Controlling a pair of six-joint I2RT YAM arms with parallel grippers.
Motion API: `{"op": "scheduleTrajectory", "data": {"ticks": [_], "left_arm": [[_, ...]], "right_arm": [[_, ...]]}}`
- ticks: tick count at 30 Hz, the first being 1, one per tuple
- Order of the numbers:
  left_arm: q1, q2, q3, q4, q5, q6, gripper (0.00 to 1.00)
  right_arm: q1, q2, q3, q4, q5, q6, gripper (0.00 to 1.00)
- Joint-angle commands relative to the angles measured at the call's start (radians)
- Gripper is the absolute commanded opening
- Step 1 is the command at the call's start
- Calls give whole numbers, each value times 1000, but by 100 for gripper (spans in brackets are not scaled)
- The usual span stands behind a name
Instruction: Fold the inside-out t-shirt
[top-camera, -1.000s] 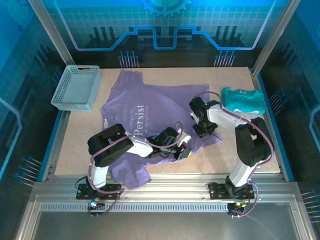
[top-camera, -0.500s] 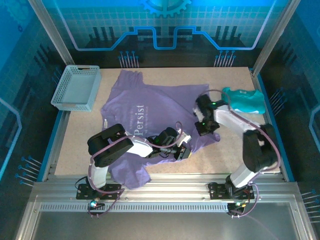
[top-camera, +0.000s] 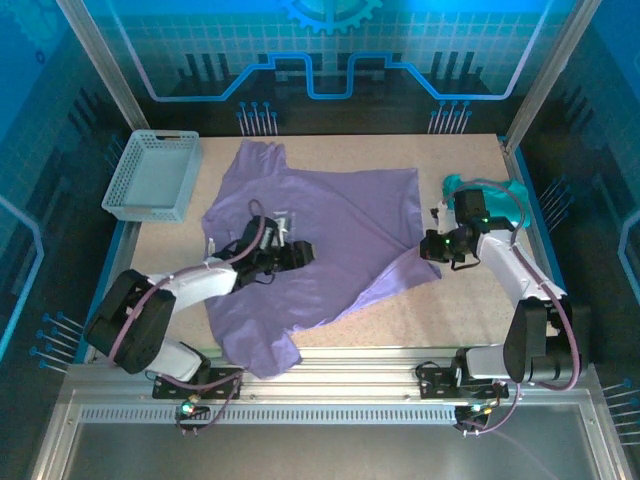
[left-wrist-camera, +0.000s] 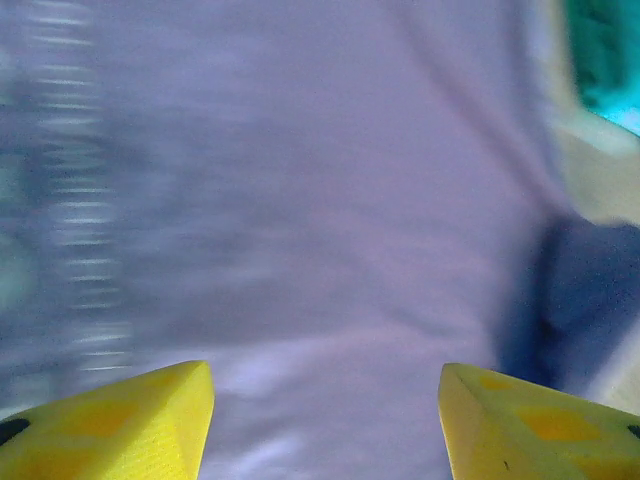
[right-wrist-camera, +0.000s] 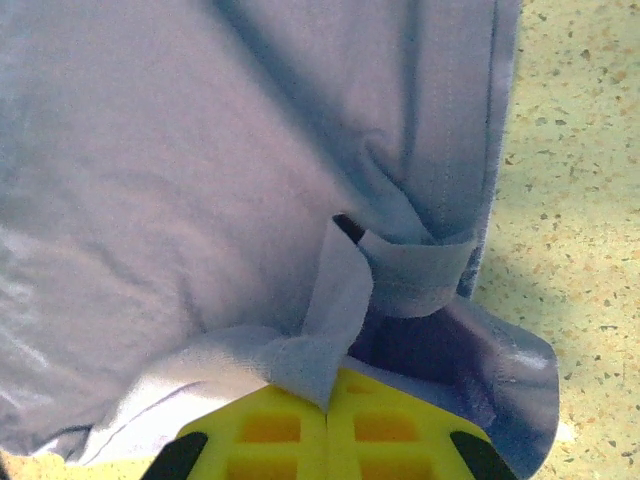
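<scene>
- The left wrist view is blurred. The shirt (left-wrist-camera: 330, 180) reads as a purple smear, and its pale lettering (left-wrist-camera: 85, 210) as streaks that cannot be read.
- From above, the left arm lies across the shirt's middle and covers most of the print.
- The teal garment (top-camera: 500, 200) is partly hidden behind the right arm, and its outline cannot be made out.
- Count: one shirt, one teal garment, one basket (top-camera: 152, 178), two arms.
- The shirt lies spread and wrinkled over the middle of the surface (top-camera: 470, 300). One part reaches toward the far left, and a corner lies close to the near edge.
- Left hand (left-wrist-camera: 325, 420): the yellow fingers are spread with nothing between them, over the shirt's middle.
- Right hand (right-wrist-camera: 325, 425): the fingers are pressed together, pinching a bunched fold at the shirt's right edge. A rolled hem sits just past the fingertips, and bare speckled surface shows beside it.
- The right hand sits near the teal garment, at the surface's right side.
- The basket stands at the far-left corner, near the shirt. Whether they touch cannot be told.
</scene>
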Motion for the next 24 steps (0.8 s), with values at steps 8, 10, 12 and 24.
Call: {"op": "scheduleTrajectory", "data": {"ticks": [8, 10, 12, 24], "left_arm": [[159, 382, 350, -247, 7, -14, 62], [161, 444, 427, -290, 22, -3, 61], [159, 483, 502, -337, 27, 20, 60], [159, 570, 923, -536, 63, 122, 59]], "right_arm": [[-20, -14, -17, 51, -33, 25, 0], [-27, -18, -16, 54, -28, 33, 0], [-41, -17, -9, 60, -29, 48, 0], [-69, -1, 29, 87, 27, 76, 0]]}}
